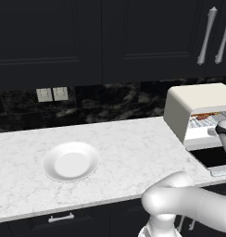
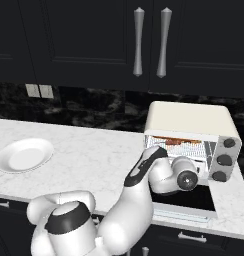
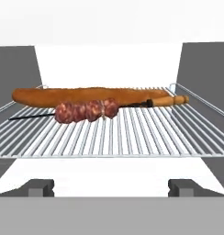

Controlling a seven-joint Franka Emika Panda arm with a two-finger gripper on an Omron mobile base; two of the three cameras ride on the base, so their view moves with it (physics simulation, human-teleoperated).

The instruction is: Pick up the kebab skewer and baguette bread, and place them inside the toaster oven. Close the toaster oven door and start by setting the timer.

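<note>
The baguette bread (image 3: 91, 95) is seen lying lengthwise across the wire rack (image 3: 132, 133) inside the toaster oven (image 2: 191, 125). It is a long, slim orange-brown loaf with rounded ends, spanning most of the rack's width toward the back. The kebab skewer (image 3: 86, 110) is laid just in front of the loaf, touching or nearly touching it. Its reddish-brown, speckled meat chunks are bunched near the middle of a thin dark stick, and an orange handle end (image 3: 171, 100) is seen at the right.

The toaster oven is a boxy cream-white unit with a rounded top, placed at the right end of the white marbled desk (image 1: 128, 148). Three dark knobs (image 2: 224, 160) are set on its right front panel. The toaster oven door (image 2: 184, 202) is found lowered flat, its dark glass facing up.

The hand (image 3: 111, 187) is held level before the oven opening, its fingers spread wide apart and gripping nothing.

A white plate (image 1: 71, 161) is noted on the desk, well apart from the oven.
</note>
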